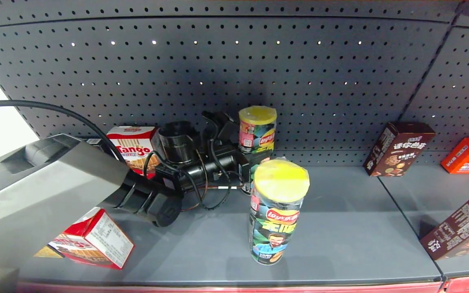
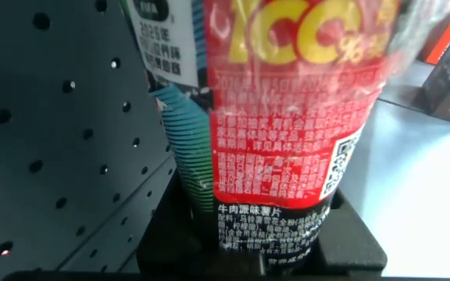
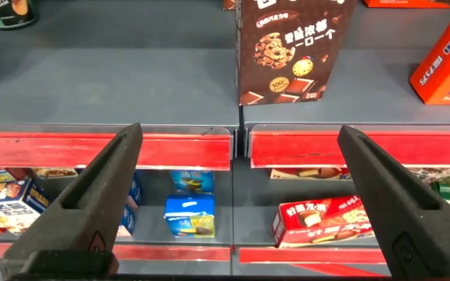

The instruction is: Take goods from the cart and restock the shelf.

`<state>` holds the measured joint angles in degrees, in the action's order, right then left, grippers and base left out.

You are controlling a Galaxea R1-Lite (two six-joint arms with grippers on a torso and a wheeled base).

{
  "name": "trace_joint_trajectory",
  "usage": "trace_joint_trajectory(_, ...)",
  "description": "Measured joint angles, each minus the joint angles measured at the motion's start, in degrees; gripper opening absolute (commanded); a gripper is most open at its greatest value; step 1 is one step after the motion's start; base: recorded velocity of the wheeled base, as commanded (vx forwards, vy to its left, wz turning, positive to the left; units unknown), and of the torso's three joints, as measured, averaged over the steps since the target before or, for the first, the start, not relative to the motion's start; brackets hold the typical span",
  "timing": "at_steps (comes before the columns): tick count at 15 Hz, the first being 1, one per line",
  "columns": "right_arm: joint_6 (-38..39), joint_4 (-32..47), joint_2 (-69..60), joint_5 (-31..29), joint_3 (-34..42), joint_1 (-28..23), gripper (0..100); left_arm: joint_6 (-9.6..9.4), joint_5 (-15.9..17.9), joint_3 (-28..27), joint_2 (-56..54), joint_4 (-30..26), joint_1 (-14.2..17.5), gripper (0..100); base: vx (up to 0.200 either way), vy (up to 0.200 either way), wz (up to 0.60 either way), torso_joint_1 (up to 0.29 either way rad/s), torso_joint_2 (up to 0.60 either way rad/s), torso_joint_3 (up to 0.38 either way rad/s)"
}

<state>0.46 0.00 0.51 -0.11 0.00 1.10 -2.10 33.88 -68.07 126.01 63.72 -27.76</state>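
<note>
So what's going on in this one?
The left gripper is partly open right by a tall chip can with a yellow lid that stands upright at the back of the grey metal shelf, close to the perforated back wall. A second yellow-lidded chip can stands free in front of it. The right gripper is empty, fingers open, facing the shelf front and a brown cardboard box.
</note>
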Motion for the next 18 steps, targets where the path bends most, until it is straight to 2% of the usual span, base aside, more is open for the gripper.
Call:
trace_joint_trajectory(4, 0.0, 0.0, 0.0, 0.0, 0.0, 0.0, 100, 0.1, -2.6, 0.7, -0.1, -0.7, 0.3, 100, 0.0, 0.0, 0.0, 0.0, 0.0, 0.0)
trace_joint_trajectory(6, 0.0, 0.0, 0.0, 0.0, 0.0, 0.0, 100, 0.0, -2.9, 1.6, -1.6, -2.9, 0.8, 100, 0.0, 0.0, 0.0, 0.0, 0.0, 0.0)
trace_joint_trajectory(8, 0.0, 0.0, 0.0, 0.0, 0.0, 0.0, 100, -1.24, -3.0, 2.9, -4.1, -7.7, 1.2, 100, 0.0, 0.0, 0.0, 0.0, 0.0, 0.0)
trace_joint_trajectory(10, 0.0, 0.0, 0.0, 0.0, 0.0, 0.0, 100, -3.34, -3.1, 3.5, -7.2, -16.5, 1.3, 100, 0.0, 0.0, 0.0, 0.0, 0.0, 0.0)
trace_joint_trajectory(15, 0.0, 0.0, 0.0, 0.0, 0.0, 0.0, 100, -4.17, -4.2, 2.8, -12.8, -28.6, 1.1, 100, 0.0, 0.0, 0.0, 0.0, 0.0, 0.0)
trace_joint_trajectory(17, 0.0, 0.0, 0.0, 0.0, 0.0, 0.0, 100, -5.97, -6.1, 2.9, -14.3, -32.1, 1.2, 100, 0.0, 0.0, 0.0, 0.0, 0.0, 0.0)
trace_joint_trajectory(18, 0.0, 0.0, 0.0, 0.0, 0.0, 0.0, 100, -8.02, -7.7, 2.9, -14.9, -35.3, 1.2, 100, 0.0, 0.0, 0.0, 0.0, 0.0, 0.0)
